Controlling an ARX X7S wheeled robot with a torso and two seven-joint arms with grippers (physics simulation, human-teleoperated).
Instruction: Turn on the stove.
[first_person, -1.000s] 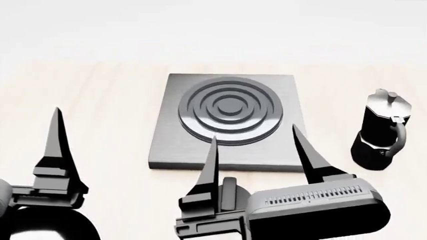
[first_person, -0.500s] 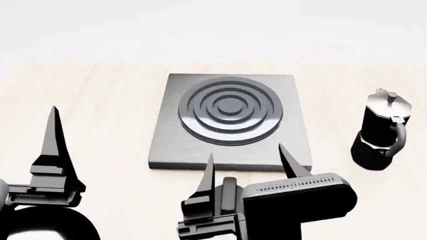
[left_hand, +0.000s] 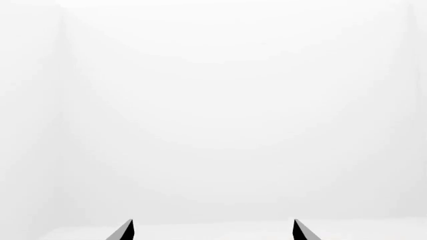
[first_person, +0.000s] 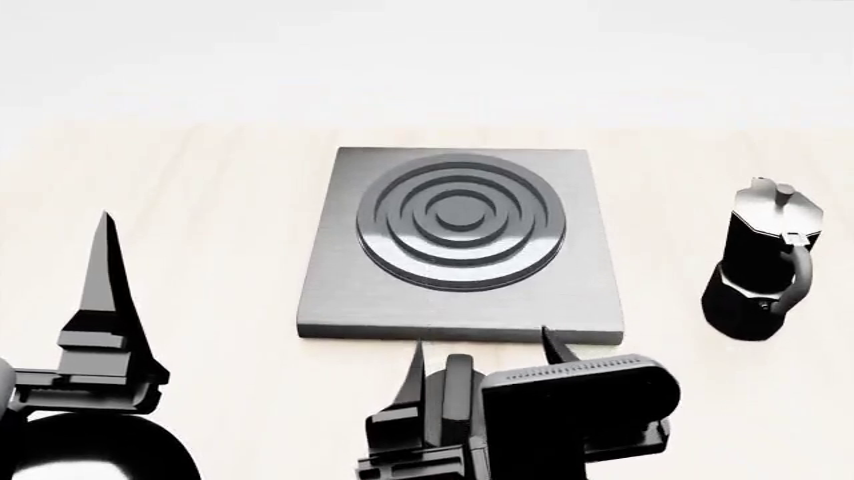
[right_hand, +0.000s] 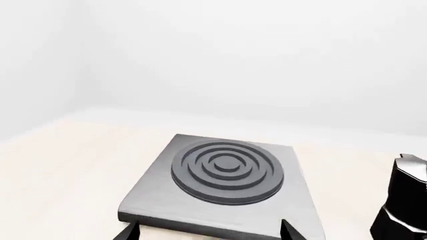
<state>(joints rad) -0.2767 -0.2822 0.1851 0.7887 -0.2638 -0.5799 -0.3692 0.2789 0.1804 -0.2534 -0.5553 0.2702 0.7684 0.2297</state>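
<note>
Two fingers of the right gripper (first_person: 483, 355) stand wide apart, straddling the knob (first_person: 458, 375), whose upright fin rises between them just in front of the stove (first_person: 461, 310). Nothing is clamped yet; there is a clear gap to the finger on the moka-pot side, while the other looks close to the fin. I judge the step in hand to be lining up on the knob. Next, the fingers need to pinch the fin squarely, then the wrist must twist. The left gripper (first_person: 100, 225) hangs well off to the stove's side, its fingers spread in its wrist view, holding nothing. The moka pot (first_person: 763, 265) stands on the stove's other side, apart from it.
</note>
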